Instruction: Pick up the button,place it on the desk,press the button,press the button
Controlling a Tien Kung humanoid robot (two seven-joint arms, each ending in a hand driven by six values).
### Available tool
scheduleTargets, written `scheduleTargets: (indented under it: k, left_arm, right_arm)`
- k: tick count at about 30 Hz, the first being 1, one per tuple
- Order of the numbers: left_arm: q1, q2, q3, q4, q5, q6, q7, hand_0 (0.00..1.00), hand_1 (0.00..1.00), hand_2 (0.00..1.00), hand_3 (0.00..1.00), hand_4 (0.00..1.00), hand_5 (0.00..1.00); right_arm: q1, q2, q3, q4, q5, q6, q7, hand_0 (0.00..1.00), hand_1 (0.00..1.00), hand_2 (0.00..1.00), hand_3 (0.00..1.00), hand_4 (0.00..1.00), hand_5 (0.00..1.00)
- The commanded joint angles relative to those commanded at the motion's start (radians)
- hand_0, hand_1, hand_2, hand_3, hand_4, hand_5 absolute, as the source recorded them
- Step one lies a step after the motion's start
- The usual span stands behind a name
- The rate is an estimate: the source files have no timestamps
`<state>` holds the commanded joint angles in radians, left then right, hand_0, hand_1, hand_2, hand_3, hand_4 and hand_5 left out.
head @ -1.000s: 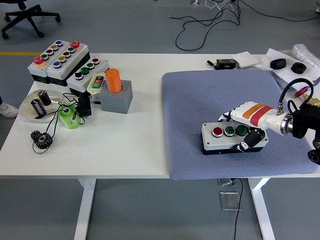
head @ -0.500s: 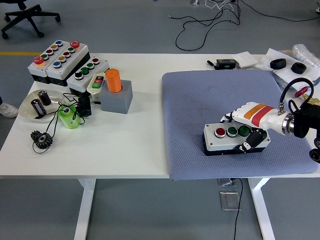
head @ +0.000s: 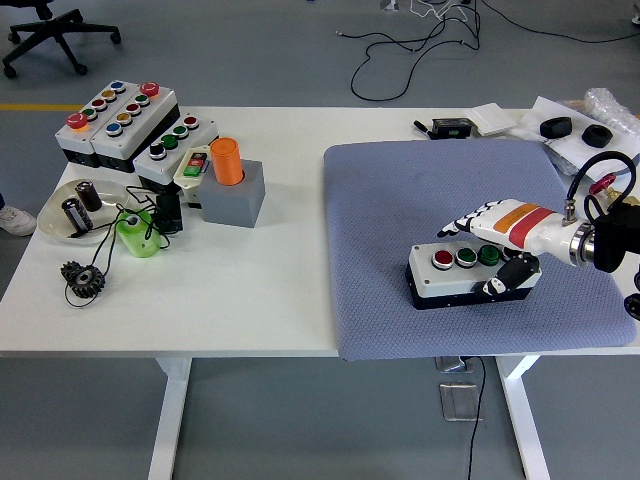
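A white button box (head: 450, 278) with a black base lies flat on the blue-grey mat (head: 400, 190) at the right. It carries one red and two green buttons in a row. My right hand (head: 478, 256) reaches in from the right edge and sits at the box's right end. Its striped fingers (head: 468, 221) stretch out over the box's far edge, and the black thumb (head: 508, 280) rests by the near right corner. The fingers look spread and loose rather than clamped. My left arm is out of view.
At the far left stand three more button boxes (head: 120, 120), a grey block with an orange cylinder (head: 228, 160), a white dish (head: 70, 212), a green part (head: 135, 233) and a black gear (head: 80, 277). Black items and papers (head: 570, 125) lie at the back right.
The box has shifted slightly right on the mat. My right wrist has drawn back to the right, and the fingers have straightened from a curl around the box to a looser spread.
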<state>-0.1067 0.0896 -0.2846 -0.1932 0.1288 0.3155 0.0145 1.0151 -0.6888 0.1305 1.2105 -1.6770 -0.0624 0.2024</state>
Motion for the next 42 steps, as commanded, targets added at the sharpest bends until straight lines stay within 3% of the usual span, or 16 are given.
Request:
scheduleTargets:
  k: [2,7,18,19,20,22,26,27,29,32,33,38,39,42]
  left_arm:
    - [0.001,0.0,0.0,0.0,0.0,0.0,0.0,0.621,0.572,0.544,0.52,0.298,0.998]
    - [0.001,0.0,0.001,0.0,0.001,0.0,0.0,0.621,0.572,0.544,0.52,0.298,0.998]
    - [0.002,0.003,0.0,0.001,0.006,-0.001,0.002,0.621,0.573,0.545,0.52,0.296,0.998]
    - [0.002,0.003,-0.004,0.0,0.009,-0.001,0.001,0.621,0.573,0.545,0.52,0.296,0.998]
    - [0.002,0.003,-0.009,0.0,0.012,-0.001,0.0,0.621,0.573,0.546,0.52,0.296,0.998]
    - [0.003,0.002,-0.011,0.0,0.009,0.0,-0.001,0.621,0.573,0.546,0.52,0.296,0.998]
    - [0.002,0.003,-0.006,0.002,0.008,-0.001,-0.001,0.621,0.573,0.546,0.52,0.296,0.998]
    - [0.002,0.003,-0.006,0.002,0.008,-0.001,0.0,0.62,0.572,0.546,0.52,0.295,0.998]
    - [0.002,0.004,-0.009,0.002,0.012,-0.001,0.0,0.62,0.572,0.546,0.52,0.295,0.998]
    - [0.0,0.005,-0.01,0.001,0.013,-0.001,-0.001,0.62,0.572,0.546,0.52,0.295,0.998]
    - [0.0,0.005,-0.011,0.001,0.013,0.0,-0.001,0.62,0.572,0.543,0.52,0.295,0.998]
    - [-0.003,0.005,-0.016,0.001,0.015,0.0,-0.001,0.62,0.572,0.543,0.52,0.295,0.998]
    - [-0.004,0.005,-0.017,0.001,0.015,0.0,-0.001,0.621,0.571,0.544,0.52,0.295,0.998]
    - [-0.001,0.004,-0.015,0.001,0.013,-0.001,-0.001,0.621,0.571,0.544,0.52,0.295,0.998]
  right_arm:
    - [-0.001,-0.006,0.006,0.012,0.012,0.013,-0.001,0.909,0.866,0.93,0.955,0.732,0.115]
    - [-0.019,-0.026,0.042,0.048,0.027,0.039,-0.009,0.909,0.866,0.93,0.955,0.732,0.115]
    - [-0.136,-0.171,0.282,0.267,0.097,0.09,-0.029,0.911,0.88,0.947,0.965,0.769,0.149]
    - [-0.155,-0.185,0.307,0.286,0.112,0.077,-0.029,0.911,0.88,0.947,0.965,0.769,0.149]
    - [-0.183,-0.201,0.343,0.31,0.135,0.05,-0.032,0.799,0.763,0.824,0.941,0.73,0.11]
    - [-0.225,-0.218,0.407,0.348,0.166,-0.005,-0.051,0.799,0.763,0.824,0.941,0.73,0.11]
    - [-0.271,-0.243,0.466,0.402,0.28,-0.167,-0.122,0.799,0.763,0.824,0.941,0.73,0.11]
    - [-0.273,-0.246,0.467,0.405,0.326,-0.213,-0.13,0.388,0.111,0.259,0.8,0.386,0.002]
    - [-0.279,-0.255,0.461,0.416,0.41,-0.267,-0.172,0.388,0.111,0.259,0.8,0.386,0.002]
    - [-0.29,-0.267,0.46,0.438,0.458,-0.2,-0.26,0.388,0.111,0.259,0.8,0.386,0.002]
    - [-0.291,-0.268,0.459,0.441,0.457,-0.187,-0.275,0.296,0.002,0.159,0.753,0.485,0.002]
    - [-0.294,-0.28,0.441,0.477,0.424,-0.053,-0.394,0.296,0.002,0.159,0.753,0.485,0.002]
    - [-0.294,-0.28,0.438,0.481,0.42,-0.037,-0.411,0.221,0.002,0.119,0.757,0.472,0.002]
    - [-0.291,-0.274,0.423,0.497,0.396,-0.002,-0.46,0.221,0.002,0.119,0.757,0.472,0.002]
